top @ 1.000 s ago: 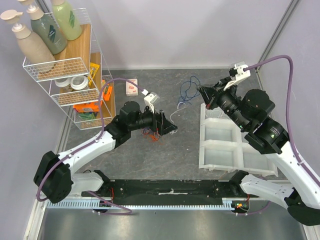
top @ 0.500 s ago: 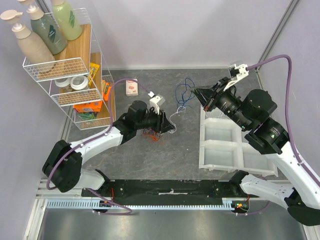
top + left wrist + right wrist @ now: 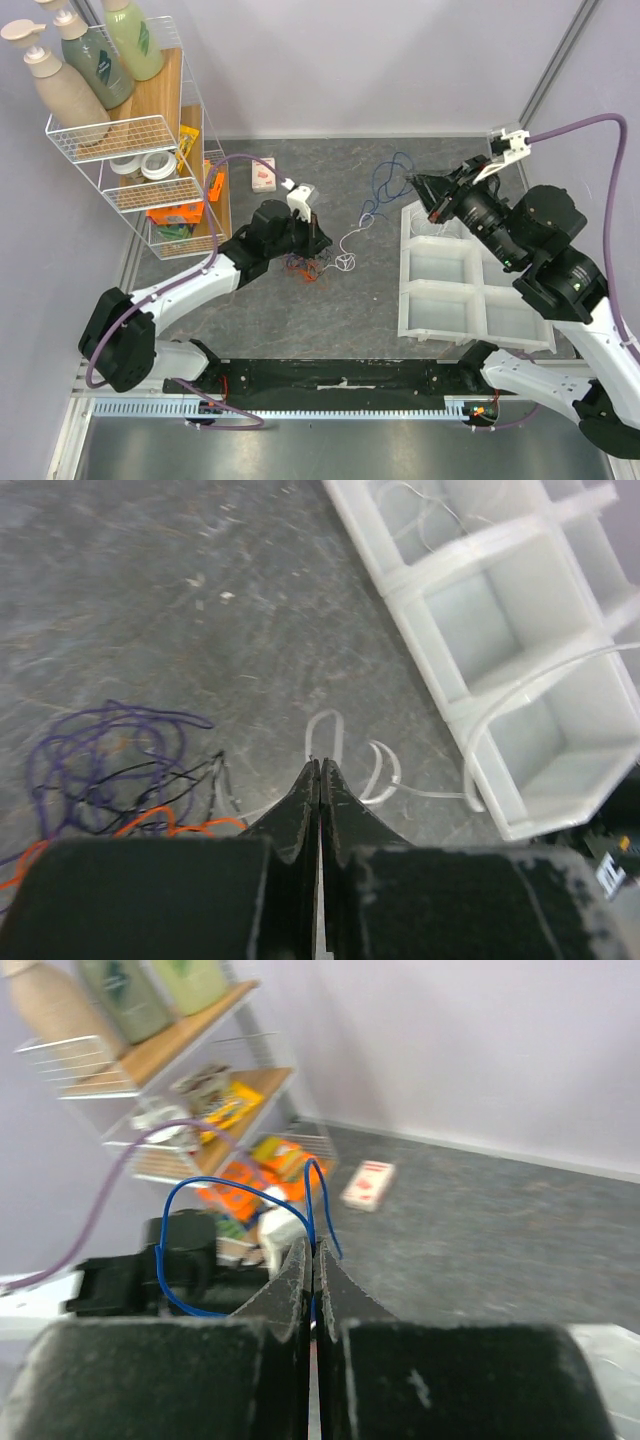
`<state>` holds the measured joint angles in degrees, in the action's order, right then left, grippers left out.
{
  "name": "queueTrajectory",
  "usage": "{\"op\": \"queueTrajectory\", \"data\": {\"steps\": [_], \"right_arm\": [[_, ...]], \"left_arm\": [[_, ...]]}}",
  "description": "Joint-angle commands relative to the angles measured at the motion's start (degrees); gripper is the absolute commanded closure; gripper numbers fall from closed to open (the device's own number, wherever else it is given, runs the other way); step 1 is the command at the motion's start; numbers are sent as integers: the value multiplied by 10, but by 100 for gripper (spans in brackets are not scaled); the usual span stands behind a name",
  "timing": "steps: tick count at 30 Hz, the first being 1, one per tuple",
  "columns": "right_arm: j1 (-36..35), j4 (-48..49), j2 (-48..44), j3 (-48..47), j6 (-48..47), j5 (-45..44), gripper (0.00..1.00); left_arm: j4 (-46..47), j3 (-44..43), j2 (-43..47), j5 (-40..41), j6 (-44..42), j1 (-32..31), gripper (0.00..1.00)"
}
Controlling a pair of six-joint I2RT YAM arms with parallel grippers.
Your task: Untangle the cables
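A tangle of purple, orange and black cables [image 3: 305, 265] lies mid-table under my left gripper [image 3: 320, 243]. In the left wrist view the purple loops [image 3: 100, 740] and an orange strand [image 3: 150, 825] sit left of my left gripper [image 3: 320, 764], whose jaws are shut. A white cable [image 3: 380, 775] loops just past their tips; I cannot tell if it is pinched. My right gripper [image 3: 415, 184] is shut on the blue cable [image 3: 385, 180] and holds it off the table. In the right wrist view the blue cable [image 3: 200, 1190] arcs up out of the shut right gripper [image 3: 312, 1246]. The white cable [image 3: 348, 250] trails up toward the blue one.
A white compartment tray [image 3: 440, 290] lies at the right, under the right arm, with a thin pale strand in its far compartment [image 3: 430, 500]. A wire shelf rack [image 3: 120, 130] with bottles stands at the far left. A small red-and-white box [image 3: 264, 176] lies near it.
My left gripper has gone from open to shut over the tangle and drawn back slightly left. My right arm has moved right with the blue cable.
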<state>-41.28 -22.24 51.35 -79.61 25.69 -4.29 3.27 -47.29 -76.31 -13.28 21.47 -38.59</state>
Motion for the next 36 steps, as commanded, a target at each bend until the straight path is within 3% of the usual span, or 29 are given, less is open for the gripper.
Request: {"op": "queueTrajectory", "data": {"steps": [1,4,6,7,9,12,13,17,21,24,27,29,33,36], "right_arm": [[-1,-94,-6,-53,-59,-158,100],[-1,-99,-20,-57,-71,-172,100],[-1,-98,-21,-63,-70,-160,100],[-1,-96,-19,-65,-70,-151,100],[-1,-92,-13,-70,-66,-127,100],[-1,-88,-7,-73,-59,-96,100],[-1,-83,-5,-75,-58,-81,100],[-1,-42,6,-59,-34,14,100],[0,-4,23,-42,-1,87,100],[-2,23,22,-24,16,109,100],[-1,35,17,-18,28,119,100],[-1,40,14,-17,32,126,100],[-1,33,1,-10,28,112,100],[-1,-5,-12,-17,-1,47,100]], "left_arm": [[-14,-2,48,112,14,6,99],[2,14,72,118,8,7,98],[42,14,78,26,-12,8,98],[61,11,73,-28,-16,10,94],[107,7,64,-119,3,8,66],[176,30,56,-172,36,9,38],[184,33,51,-180,41,9,32],[199,30,31,-193,59,9,27],[215,29,7,-212,64,9,29],[172,14,-14,-186,65,9,42],[114,-9,-38,-167,49,9,48],[107,-13,-45,-160,50,9,58],[87,-18,-36,-135,33,11,91],[38,-23,-15,-59,5,11,98]]}}
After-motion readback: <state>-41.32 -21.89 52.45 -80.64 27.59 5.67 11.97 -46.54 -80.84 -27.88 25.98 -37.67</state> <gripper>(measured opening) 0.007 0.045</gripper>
